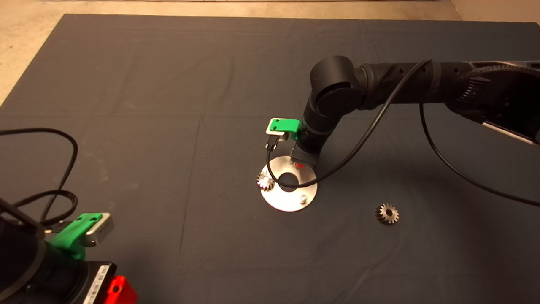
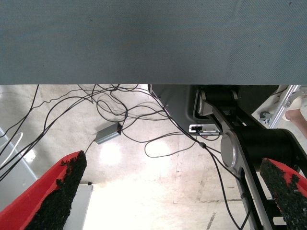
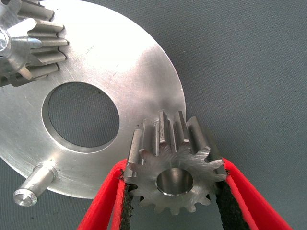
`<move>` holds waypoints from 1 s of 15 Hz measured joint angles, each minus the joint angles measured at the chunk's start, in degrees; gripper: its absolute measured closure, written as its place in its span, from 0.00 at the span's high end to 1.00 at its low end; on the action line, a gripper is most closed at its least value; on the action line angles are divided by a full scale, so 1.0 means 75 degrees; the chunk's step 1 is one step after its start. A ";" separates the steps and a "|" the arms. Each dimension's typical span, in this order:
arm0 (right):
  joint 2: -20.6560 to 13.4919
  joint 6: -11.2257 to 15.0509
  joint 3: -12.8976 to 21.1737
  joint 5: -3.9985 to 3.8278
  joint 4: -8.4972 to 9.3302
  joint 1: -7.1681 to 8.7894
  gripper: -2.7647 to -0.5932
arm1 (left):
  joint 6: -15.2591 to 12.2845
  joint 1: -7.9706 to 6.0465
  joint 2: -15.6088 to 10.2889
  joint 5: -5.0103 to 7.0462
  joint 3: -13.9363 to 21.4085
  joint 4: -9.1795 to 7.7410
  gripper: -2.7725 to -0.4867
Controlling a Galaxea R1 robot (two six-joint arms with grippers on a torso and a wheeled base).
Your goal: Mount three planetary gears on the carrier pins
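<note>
Jaws of the right gripper [image 3: 173, 201] clamp one planetary gear [image 3: 175, 165] at the carrier disc [image 3: 129, 67] rim. Another gear [image 1: 265, 180] sits on a pin; one pin [image 3: 34, 186] stands bare. A third gear [image 1: 387, 213] lies on the mat [image 1: 168, 84]. Left gripper [image 2: 172, 196] parked, jaws wide.

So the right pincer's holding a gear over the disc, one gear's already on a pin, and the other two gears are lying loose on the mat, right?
Not quite: the head view shows only one loose gear on the mat. The right pincer does hold a gear over the disc, and one gear sits on a pin.
</note>
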 joint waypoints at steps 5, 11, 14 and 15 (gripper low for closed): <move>-0.0001 0.0000 0.0000 -0.0001 0.0000 -0.0003 0.20 | 0.0000 0.0000 0.0000 0.0000 0.0000 0.0000 0.93; -0.0002 0.0000 0.0054 -0.0001 -0.0018 -0.0021 0.20 | 0.0001 0.0000 0.0000 0.0000 0.0000 0.0000 0.93; 0.0000 0.0000 0.0054 -0.0001 -0.0010 -0.0022 0.20 | 0.0003 0.0000 0.0000 0.0000 0.0000 0.0000 0.93; 0.0000 0.0000 0.0054 -0.0002 -0.0007 -0.0023 0.20 | 0.0001 0.0000 0.0000 0.0000 0.0000 0.0000 0.93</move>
